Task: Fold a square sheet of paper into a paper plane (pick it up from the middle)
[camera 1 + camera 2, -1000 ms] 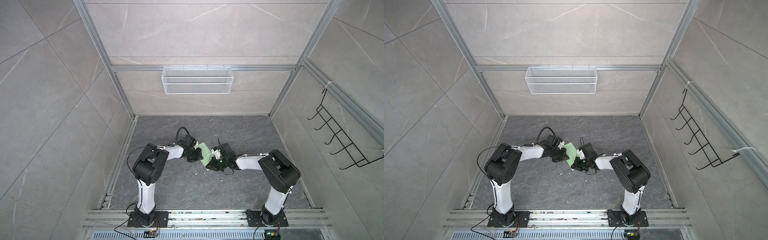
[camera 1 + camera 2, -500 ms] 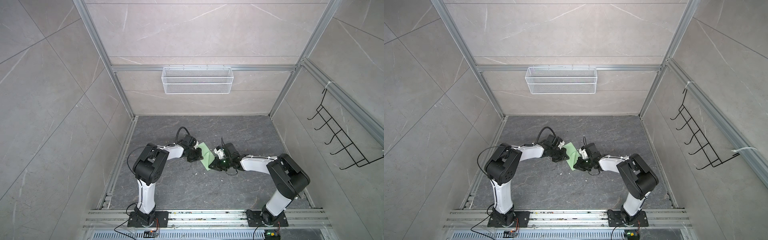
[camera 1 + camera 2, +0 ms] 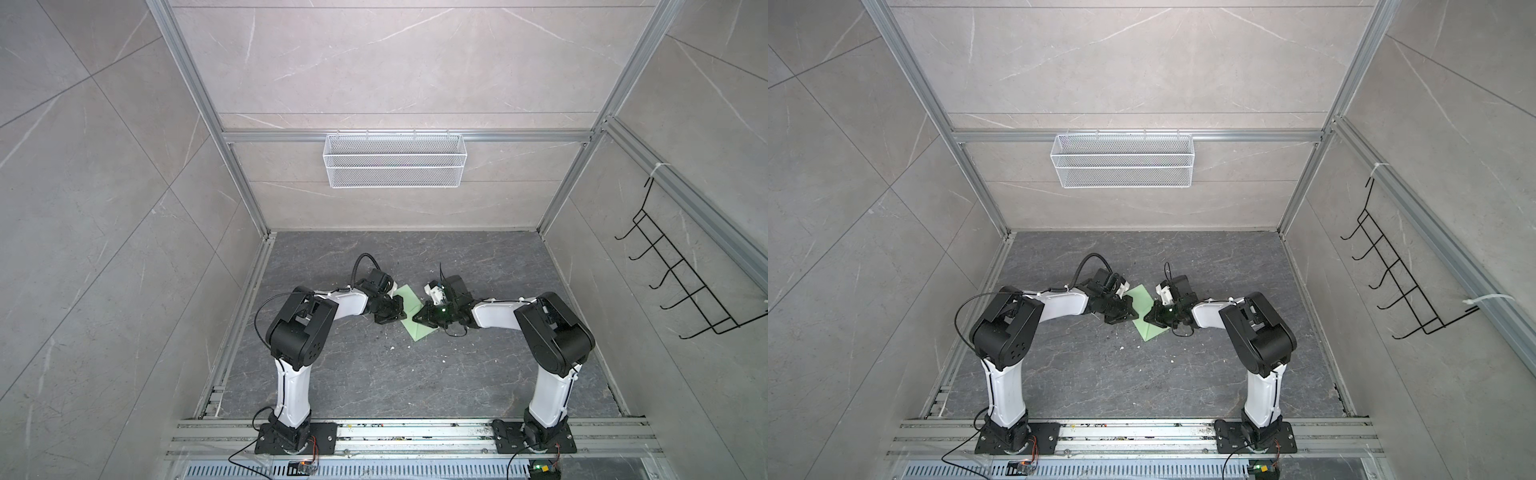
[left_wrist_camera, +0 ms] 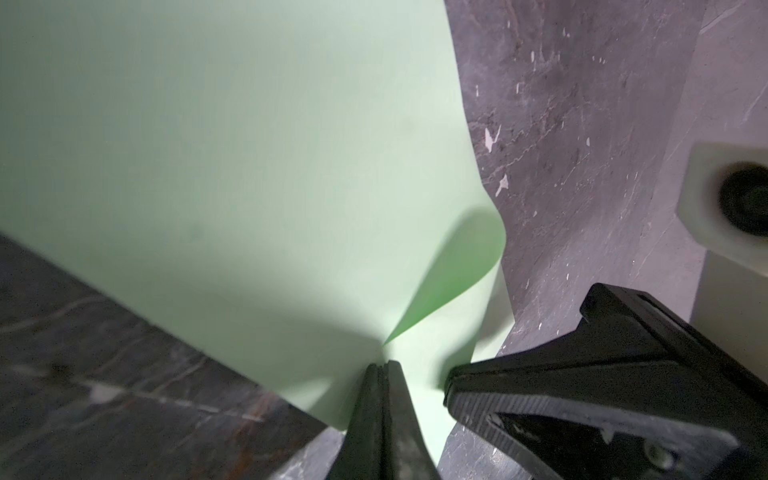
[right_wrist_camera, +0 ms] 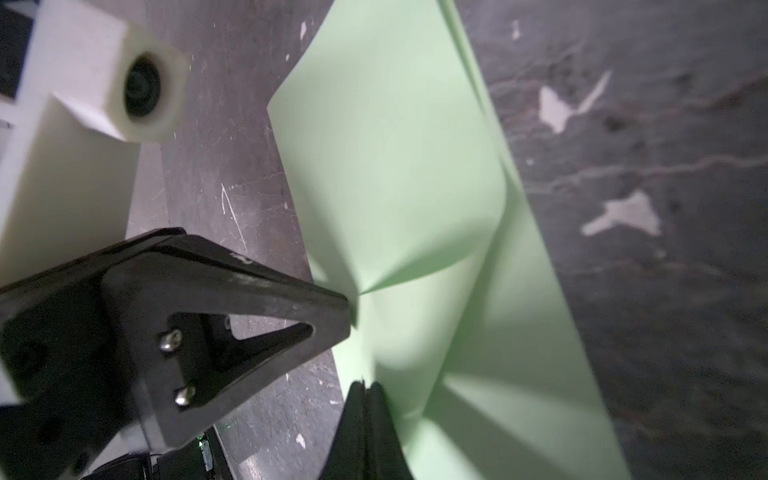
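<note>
Closest in, the left gripper [image 4: 380, 370] has its black jaws pressed together on a pinch of the thin, matte pale green square sheet of paper [image 4: 249, 158], and a sharp pucker fans out from that pinch. Just beside it the right gripper [image 5: 365, 388] is likewise closed and seems to nip the same edge of the sheet, though the contact itself is partly hidden. From the right wrist the sheet shows two layers: one lies flat on the dark grey marbled tabletop [image 5: 665, 291], and one is bellied up off it by the two pinches. In both top views the sheet [image 3: 409, 309] lies mid-table between the two tips, in the same spot as a second ago, and neither pair of jaws has loosened since then. What has changed is farther back: the right arm's black elbow [image 3: 552, 332] swung outward and has come back, while its wrist and gripper moved a little toward the back wall. I judge that as the right gripper shifting along the sheet with its jaws shut, so the task is no further along: an early fold, loose and uncreased, with no dart shape yet. The white wire basket [image 3: 395, 166] on the back wall plays no part.
</note>
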